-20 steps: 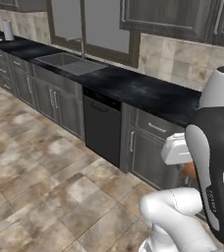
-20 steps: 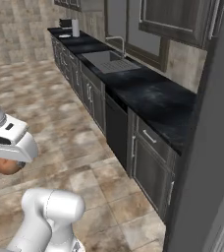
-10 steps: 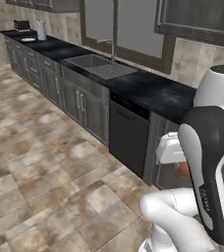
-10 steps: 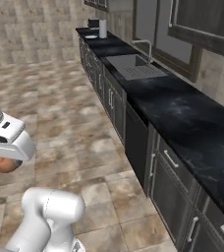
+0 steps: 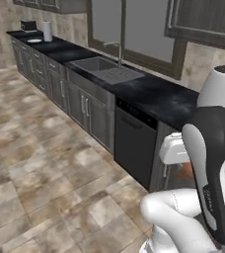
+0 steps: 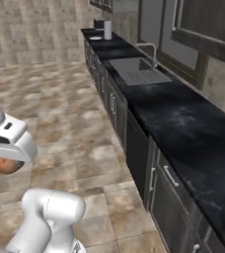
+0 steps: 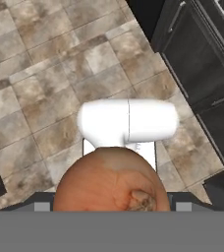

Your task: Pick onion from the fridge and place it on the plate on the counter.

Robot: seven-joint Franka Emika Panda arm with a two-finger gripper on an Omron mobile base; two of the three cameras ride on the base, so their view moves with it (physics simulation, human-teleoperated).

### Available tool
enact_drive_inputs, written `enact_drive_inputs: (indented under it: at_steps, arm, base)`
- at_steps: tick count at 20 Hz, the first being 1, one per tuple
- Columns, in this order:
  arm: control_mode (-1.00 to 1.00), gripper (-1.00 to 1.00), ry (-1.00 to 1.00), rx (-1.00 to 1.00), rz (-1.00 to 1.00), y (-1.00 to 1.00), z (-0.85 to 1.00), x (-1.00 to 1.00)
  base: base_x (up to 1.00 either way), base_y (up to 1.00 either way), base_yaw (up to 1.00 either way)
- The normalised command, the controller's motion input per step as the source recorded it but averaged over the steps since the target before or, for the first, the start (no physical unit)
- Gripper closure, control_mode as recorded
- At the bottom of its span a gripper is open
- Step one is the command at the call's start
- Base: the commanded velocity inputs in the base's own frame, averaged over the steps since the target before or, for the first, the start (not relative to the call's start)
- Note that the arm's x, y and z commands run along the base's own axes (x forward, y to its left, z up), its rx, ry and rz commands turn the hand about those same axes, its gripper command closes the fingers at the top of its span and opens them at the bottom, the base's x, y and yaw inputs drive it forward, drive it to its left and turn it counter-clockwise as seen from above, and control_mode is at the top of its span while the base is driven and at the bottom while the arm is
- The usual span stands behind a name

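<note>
Holding: the end effector (image 6: 7, 165) is closed on the onion (image 7: 111, 179), which sits right between its fingers.
Onion, hand view: it lies at the bottom, against the end effector, above the tiled floor (image 7: 45, 74); a small rough brown spot marks its lower right.
Onion, right base view: it shows as an orange-brown ball (image 6: 7, 165) just under the white hand, well apart from the surface (image 6: 183, 123) and to its left, over the floor.
Onion, left base view: a bit of orange (image 5: 186, 170) shows beside the arm's dark link, below the edge of the surface (image 5: 154, 96).
Surface: black with white veins; it runs away from the robot along the wall, over dark cabinets (image 5: 92, 111).
Sink: the sink (image 6: 139, 70) is set into the surface partway along, with a faucet (image 6: 151, 49) behind it.
Plate: the plate (image 5: 34, 40) lies on the surface's far end, well apart from the onion.
Near the plate: a white roll (image 5: 47, 30) stands just beside it, and a dark toaster-like box (image 5: 27, 24) sits behind it.
Dishwasher: a black dishwasher (image 5: 134, 148) front sits under the surface, next past the sink cabinets toward the robot.
</note>
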Motion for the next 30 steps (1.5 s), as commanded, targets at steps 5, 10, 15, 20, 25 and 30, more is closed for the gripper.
enact_drive_inputs:
  at_steps: [5,10,15,20,25,30]
  arm:
    - [1.00,1.00,0.00,0.00,0.00,0.00,0.00,0.00]
    - [1.00,1.00,0.00,0.00,0.00,0.00,0.00,0.00]
    - [1.00,1.00,0.00,0.00,0.00,0.00,0.00,0.00]
    - [1.00,1.00,0.00,0.00,0.00,0.00,0.00,0.00]
    - [1.00,1.00,0.00,0.00,0.00,0.00,0.00,0.00]
    - [1.00,1.00,0.00,0.00,0.00,0.00,0.00,0.00]
  base:
    - [0.66,0.00,0.52]
    - [0.97,0.00,0.23]
    - [1.00,0.10,0.11]
    - [1.00,0.38,0.06]
    - [1.00,0.38,0.02]
    - [1.00,0.39,0.03]
